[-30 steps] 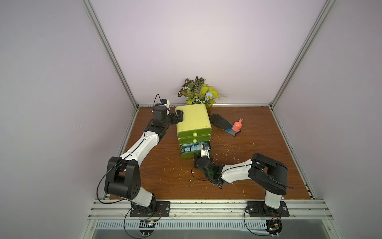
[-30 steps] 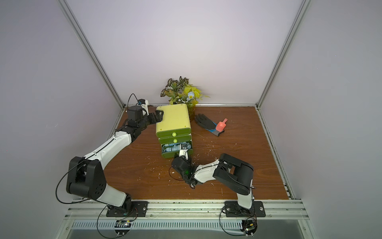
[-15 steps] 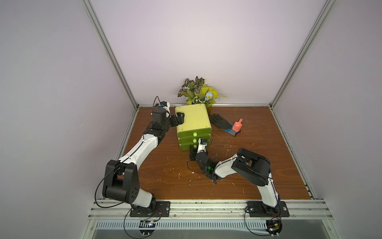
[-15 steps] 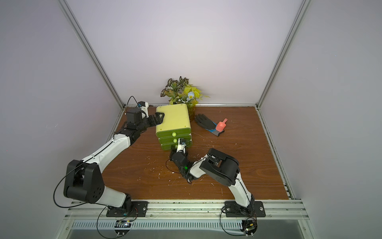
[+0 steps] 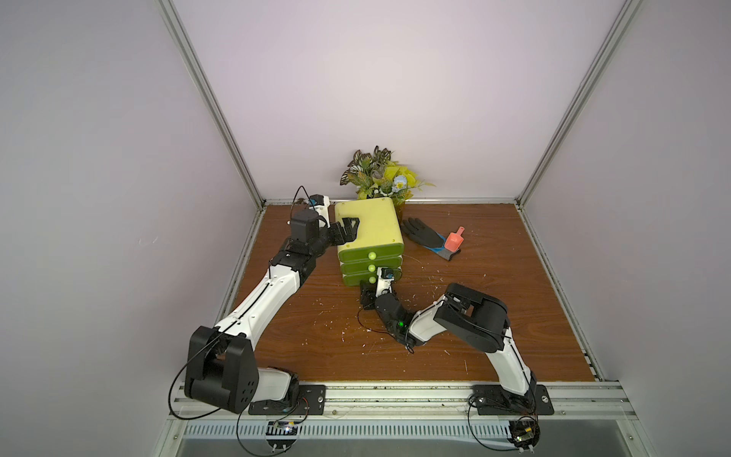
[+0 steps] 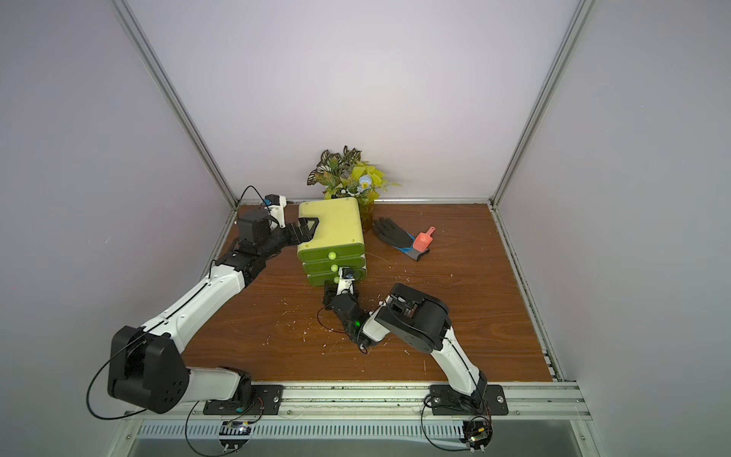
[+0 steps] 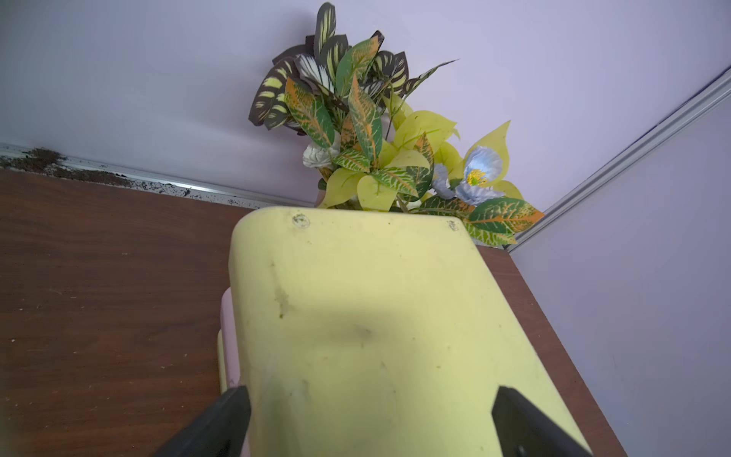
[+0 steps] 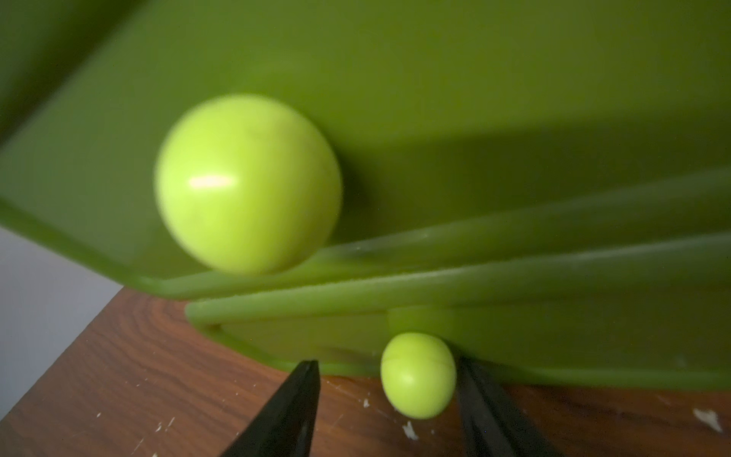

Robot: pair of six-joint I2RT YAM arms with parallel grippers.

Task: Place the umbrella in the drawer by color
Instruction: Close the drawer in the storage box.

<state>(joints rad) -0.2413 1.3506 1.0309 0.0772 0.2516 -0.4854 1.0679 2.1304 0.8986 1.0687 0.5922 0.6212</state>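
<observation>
The yellow-green drawer unit (image 5: 372,225) (image 6: 336,225) (image 7: 375,316) stands at the back of the wooden table, all three drawers shut. The umbrella is hidden. My left gripper (image 5: 348,233) (image 6: 306,229) (image 7: 370,395) is open, its fingers astride the unit's top left edge. My right gripper (image 5: 370,287) (image 6: 333,288) (image 8: 387,368) is low at the bottom drawer (image 8: 553,348). It is open around that drawer's round knob (image 8: 417,376): one finger lies close beside the knob, and a gap separates the other from it. The middle drawer's knob (image 8: 247,184) looms above.
A black glove (image 5: 423,233) with a blue cuff lies right of the unit, an orange scoop (image 5: 454,239) on it. A potted plant (image 5: 379,174) (image 7: 379,130) stands behind the unit against the back wall. White crumbs dot the table (image 5: 494,285).
The bottom drawer, open a second ago with something blue inside, has been slid shut by my right gripper. Its jaws have since widened around the knob. The left arm barely moved.
</observation>
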